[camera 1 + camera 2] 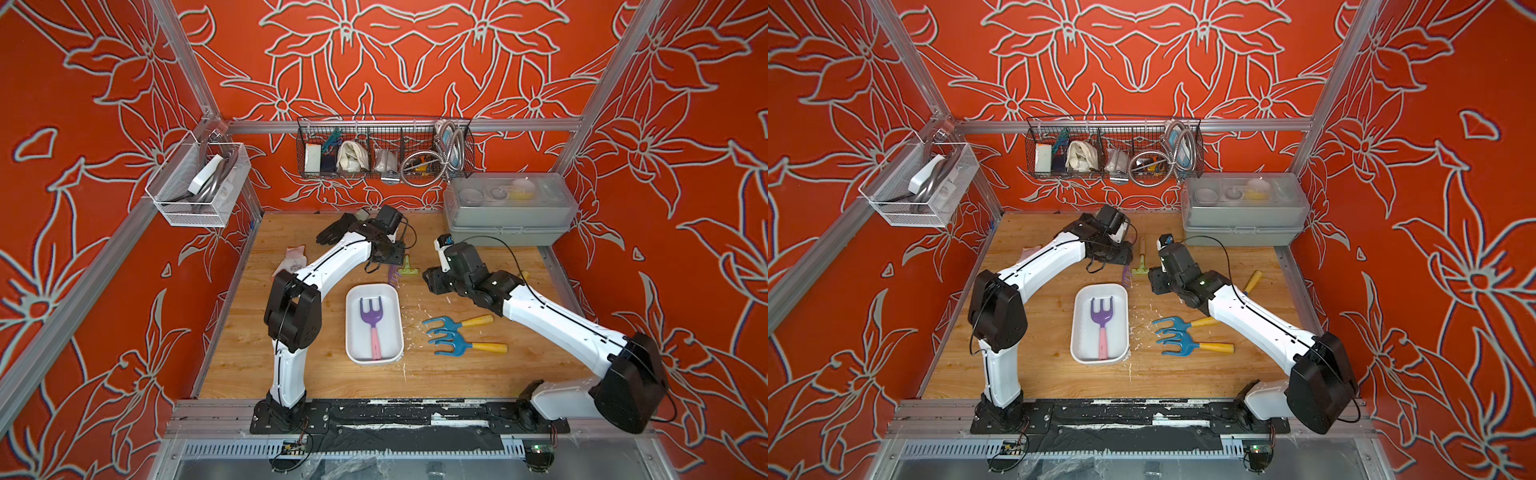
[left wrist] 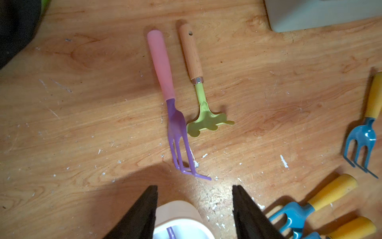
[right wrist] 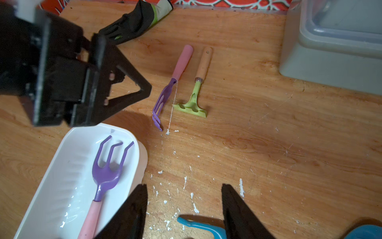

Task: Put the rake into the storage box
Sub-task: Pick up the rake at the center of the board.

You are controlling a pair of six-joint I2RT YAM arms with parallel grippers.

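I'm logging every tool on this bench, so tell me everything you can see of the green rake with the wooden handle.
The green rake has a pale wooden handle with a hole near its end, a shiny metal collar, and a light green painted neck flaring into a wide, short-toothed head. It lies flat on the wooden table, handle toward the back wall, close alongside the purple rake; whether their heads touch is unclear. Nothing holds it.
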